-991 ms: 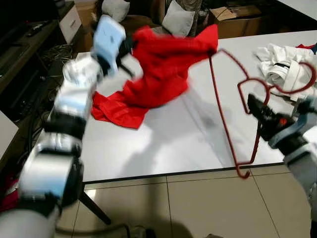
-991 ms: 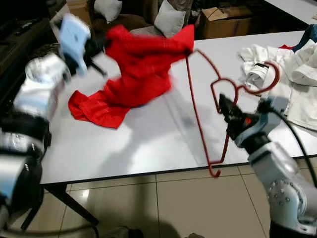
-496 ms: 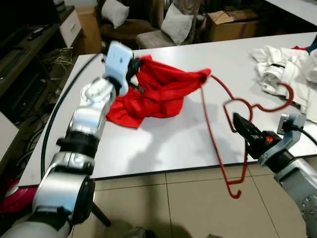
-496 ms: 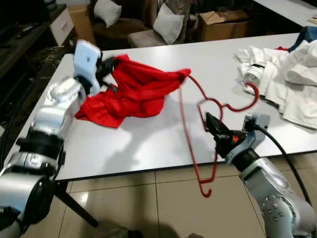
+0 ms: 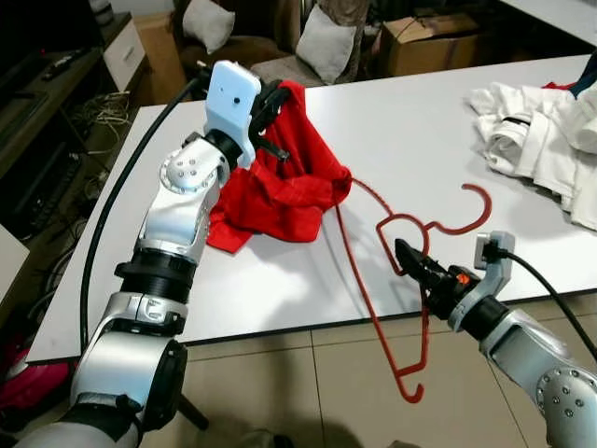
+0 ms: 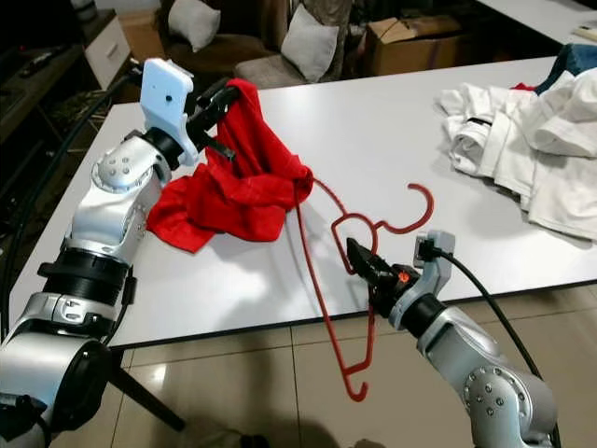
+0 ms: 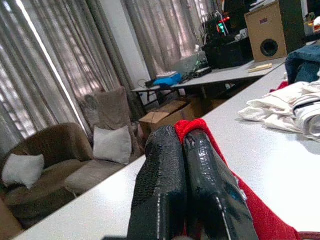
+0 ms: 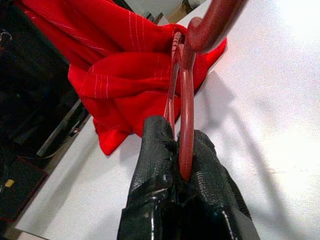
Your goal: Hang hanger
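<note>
Hanger [image 5: 403, 280] clamped in right gripper [image 5: 408, 256].

Garment [image 5: 280, 182] left on table [image 5: 410, 131], hanger [image 5: 396, 271] right, overhanging edge

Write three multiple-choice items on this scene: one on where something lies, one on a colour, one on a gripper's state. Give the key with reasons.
1. Where does the heap of white clothes lie?
A. on the floor
B. on the white table, toward the robot's right
C. on the sofa

2. What colour is the thin wire hanger?
A. red
B. black
C. white

3. What is the left gripper doing?
A. hanging open
B. resting on the table
C. shut on the red cloth garment

Key: 1 B, the heap sits on the tabletop at its right end. 2 A, its wire matches the garment. 3 C, the left wrist view shows its fingers pressed together on red cloth.
</note>
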{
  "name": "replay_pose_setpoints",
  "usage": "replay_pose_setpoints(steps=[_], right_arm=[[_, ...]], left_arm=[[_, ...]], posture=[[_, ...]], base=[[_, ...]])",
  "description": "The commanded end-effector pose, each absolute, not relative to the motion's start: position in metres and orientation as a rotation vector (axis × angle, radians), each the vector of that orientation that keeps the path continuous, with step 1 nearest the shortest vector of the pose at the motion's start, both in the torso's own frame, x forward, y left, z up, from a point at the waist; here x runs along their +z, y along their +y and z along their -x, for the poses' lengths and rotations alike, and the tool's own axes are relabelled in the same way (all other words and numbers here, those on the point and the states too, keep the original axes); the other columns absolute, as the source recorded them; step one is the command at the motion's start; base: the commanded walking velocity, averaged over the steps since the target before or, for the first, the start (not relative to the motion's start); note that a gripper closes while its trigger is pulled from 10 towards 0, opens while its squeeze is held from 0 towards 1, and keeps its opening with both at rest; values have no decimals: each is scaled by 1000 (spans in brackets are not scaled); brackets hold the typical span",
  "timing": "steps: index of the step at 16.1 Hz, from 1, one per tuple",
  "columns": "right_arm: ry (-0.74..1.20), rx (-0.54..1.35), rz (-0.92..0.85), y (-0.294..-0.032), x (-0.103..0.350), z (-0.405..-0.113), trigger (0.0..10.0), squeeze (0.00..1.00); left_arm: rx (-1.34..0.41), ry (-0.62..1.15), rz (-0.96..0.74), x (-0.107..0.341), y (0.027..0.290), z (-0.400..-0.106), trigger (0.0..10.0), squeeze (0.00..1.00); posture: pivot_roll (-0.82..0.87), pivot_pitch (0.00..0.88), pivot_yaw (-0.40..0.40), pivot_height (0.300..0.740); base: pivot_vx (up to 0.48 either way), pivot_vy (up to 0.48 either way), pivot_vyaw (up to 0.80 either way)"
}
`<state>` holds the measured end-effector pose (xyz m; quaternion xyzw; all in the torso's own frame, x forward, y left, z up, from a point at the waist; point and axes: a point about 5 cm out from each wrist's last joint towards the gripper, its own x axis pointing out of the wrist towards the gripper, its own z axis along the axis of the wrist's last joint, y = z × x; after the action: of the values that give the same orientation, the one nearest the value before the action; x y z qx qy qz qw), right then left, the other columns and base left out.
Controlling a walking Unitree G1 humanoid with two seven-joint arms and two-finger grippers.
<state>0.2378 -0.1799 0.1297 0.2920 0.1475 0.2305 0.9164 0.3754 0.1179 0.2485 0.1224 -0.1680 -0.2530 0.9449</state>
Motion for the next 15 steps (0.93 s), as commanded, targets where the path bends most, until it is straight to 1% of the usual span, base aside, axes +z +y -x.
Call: replay_pose_setpoints(steps=[1, 3, 5, 7, 8, 10, 12, 15], right_arm=[[279, 475, -648, -181, 132, -240, 10000, 0], [202, 520, -760, -182, 144, -243, 10000, 0], [188, 557, -803, -181, 146, -240, 10000, 0], [189, 640, -816, -175, 148, -232, 10000, 0], [205, 642, -807, -175, 146, -230, 10000, 0], [249, 592, -818, -179, 139, -232, 10000, 0], [337, 522, -840, -183, 126, -231, 10000, 0], [379, 476, -858, -184, 116, -231, 10000, 0]], left_arm=[[-517, -395, -285, 256, 121, -371, 0, 0], [-529, -405, -355, 254, 121, -368, 0, 0], [-547, -425, -398, 255, 118, -367, 0, 0], [-581, -436, -511, 253, 111, -367, 0, 0], [-586, -428, -540, 250, 110, -367, 0, 0], [-582, -435, -528, 250, 110, -367, 0, 0], [-549, -474, -515, 257, 110, -368, 0, 0], [-548, -576, -450, 273, 109, -364, 0, 0]], posture=[[-213, 0, 106, 740], [-208, 0, 100, 740], [-207, 0, 100, 740], [-209, 0, 104, 740], [-212, 0, 107, 740], [-215, 0, 111, 740], [-216, 0, 111, 740], [-215, 0, 109, 740]], base=[[0, 0, 0], [0, 0, 0], [0, 0, 0], [0, 0, 0], [0, 0, 0], [0, 0, 0], [0, 0, 0], [0, 0, 0]])
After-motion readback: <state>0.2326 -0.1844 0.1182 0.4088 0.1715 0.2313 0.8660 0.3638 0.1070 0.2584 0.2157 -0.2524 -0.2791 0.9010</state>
